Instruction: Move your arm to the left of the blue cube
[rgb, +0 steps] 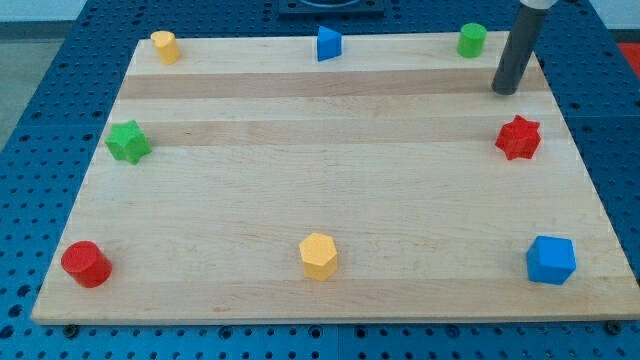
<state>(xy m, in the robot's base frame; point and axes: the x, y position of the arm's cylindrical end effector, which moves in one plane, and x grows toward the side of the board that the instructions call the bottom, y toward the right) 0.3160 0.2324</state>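
Note:
The blue cube sits near the bottom right corner of the wooden board. My tip is at the top right of the board, far above the cube and slightly to its left. It stands just right of and below the green cylinder and above the red star, touching neither.
A blue triangular block lies at the top middle and a yellow heart-shaped block at the top left. A green star is at the left edge, a red cylinder at the bottom left, a yellow hexagonal block at the bottom middle.

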